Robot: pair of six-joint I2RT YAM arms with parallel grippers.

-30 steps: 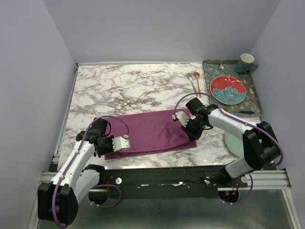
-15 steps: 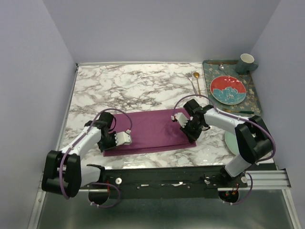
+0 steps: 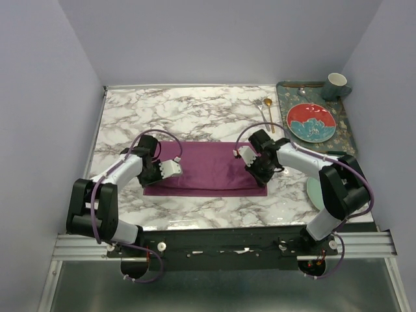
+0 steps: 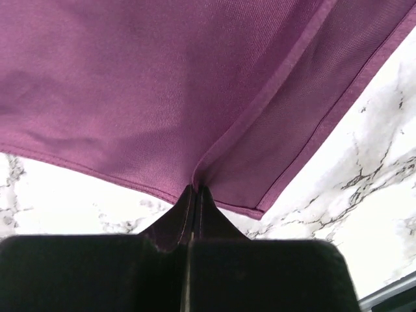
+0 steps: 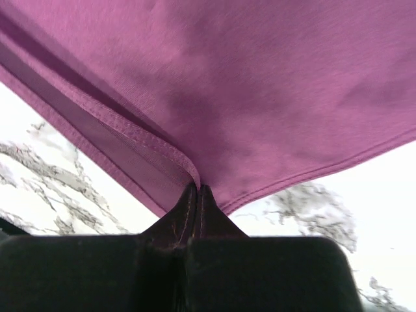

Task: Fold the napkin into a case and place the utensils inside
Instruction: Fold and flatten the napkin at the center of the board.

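The left tool (image 3: 160,171) is clamped shut on the left end of the napkin (image 3: 208,168). In the left wrist view its fingertips (image 4: 195,192) meet with a hemmed fold of purple cloth pinched between them. The right tool (image 3: 255,164) is likewise closed on the napkin's right end, and its wrist view shows the fingertips (image 5: 197,190) nipping a doubled hem. Both arms reach inward from the near edge, one at each short side of the cloth.

The marble-patterned bench (image 3: 182,120) carries everything. The napkin lies across its middle as a wide, low rectangle, long side running left to right. Both wrist views show a second layer of cloth beneath the pinched edge.

At the far right corner sits a teal patterned tray (image 3: 346,133) holding a red plate (image 3: 311,122) and, at its far end, a cup (image 3: 337,82). A pale green plate (image 3: 313,192) shows at the right edge of the bench, partly hidden behind the right arm.

The utensils lie just left of the tray, close to the napkin's far right corner: the silver fork (image 3: 262,112) and the gold spoon (image 3: 269,112) are side by side, pointing away from the arms.
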